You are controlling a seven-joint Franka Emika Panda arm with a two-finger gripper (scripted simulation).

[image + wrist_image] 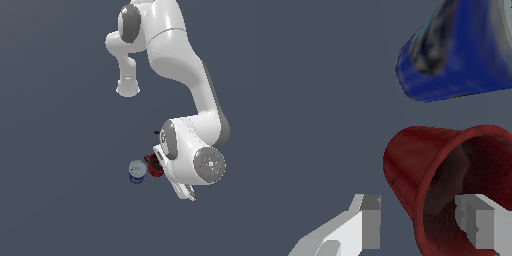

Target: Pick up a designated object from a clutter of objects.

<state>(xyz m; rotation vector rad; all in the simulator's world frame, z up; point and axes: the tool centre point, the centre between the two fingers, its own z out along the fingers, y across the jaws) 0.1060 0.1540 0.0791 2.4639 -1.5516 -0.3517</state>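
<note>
Standing upright on the grey tabletop (60,190), the dark red mug (421,170) is the landmark here, and it sits right under the arm's wrist in the exterior view. In the wrist view the hand (423,225) is spread, with 1 finger outside the mug's wall and the other over its dark inside, so the jaws straddle the rim. Neither finger looks pressed against the wall, though I cannot tell whether one is already touching it.

As a judgement, the approach is done and the grasp itself is left: the fingers have to close on the wall, and then the mug must be lifted clear. It is not yet raised, as far as these pictures show.

Just beside the mug, on the exterior view's left of it, stands the blue can (456,55) with its pale top; the 2 look almost touching. That closeness is the main hazard, since the outer finger or a tilting mug could nudge the can. A tiny black item (157,132) lies beyond the mug, too small to identify.
</note>
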